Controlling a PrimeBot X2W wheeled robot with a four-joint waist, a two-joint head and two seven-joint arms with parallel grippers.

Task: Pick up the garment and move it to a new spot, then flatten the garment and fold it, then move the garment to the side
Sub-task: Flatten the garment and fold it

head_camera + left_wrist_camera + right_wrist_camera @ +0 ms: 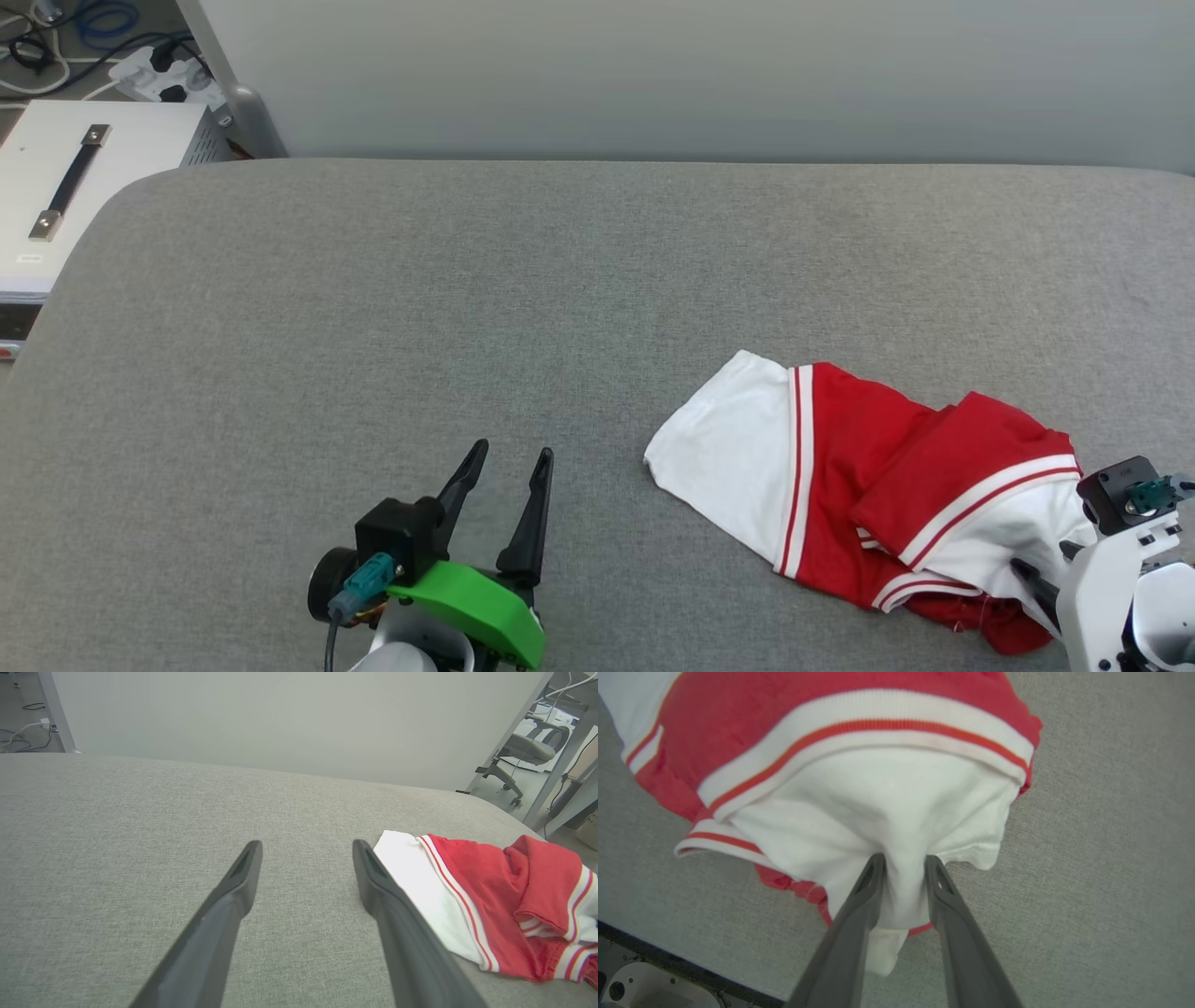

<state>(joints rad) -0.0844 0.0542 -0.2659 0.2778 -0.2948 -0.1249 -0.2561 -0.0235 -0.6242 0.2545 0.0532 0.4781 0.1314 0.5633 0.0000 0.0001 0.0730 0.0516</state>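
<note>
White sleeve cloth is gathered loosely between the 2 dark fingers of my right tool (903, 861), which is opening and letting go of the garment (868, 467) at its near right end. The garment lies crumpled on the right part of the grey fabric counter (467, 280). 1 white sleeve with red-and-white striped trim is spread flat toward the left, and red cloth is folded over itself in the middle. My left tool (513, 451) is over bare counter to the left of the garment, its 2 fingers spread wide and gripping nothing, apart from the sleeve. Beyond the counter's far edge stands a pale wall (653, 75). A white box (65, 187) with a dark handle sits off the far left corner.
</note>
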